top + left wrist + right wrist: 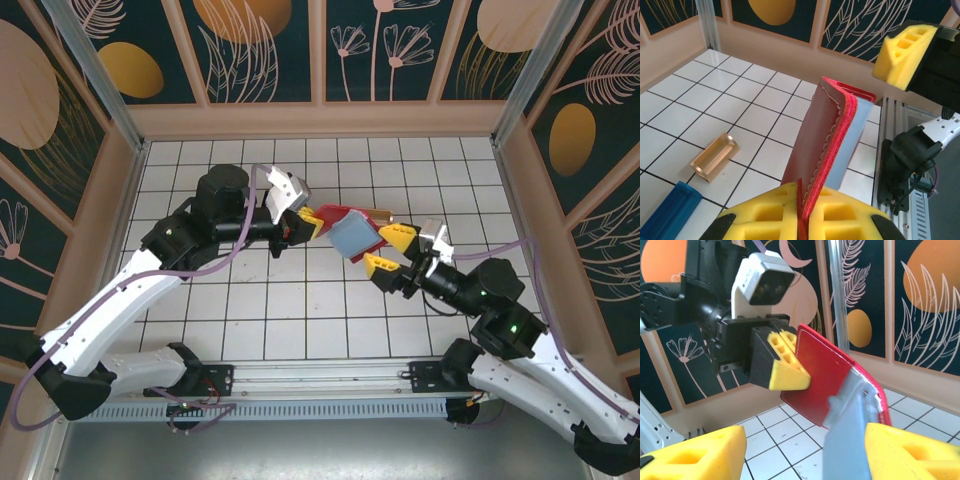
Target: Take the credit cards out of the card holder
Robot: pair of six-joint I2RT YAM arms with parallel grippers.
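The two arms reach in from the near left and near right, their wrists meeting in the middle. The left gripper points right, clamped on the card holder. Facing it, the right gripper points left with its jaws spread apart.

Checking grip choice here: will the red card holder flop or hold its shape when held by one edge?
Probably fairly stiff: the card holder stands straight up from the left end effector without sagging. Likely light, being thin. Its grey inner panel looks smooth, perhaps slippery.
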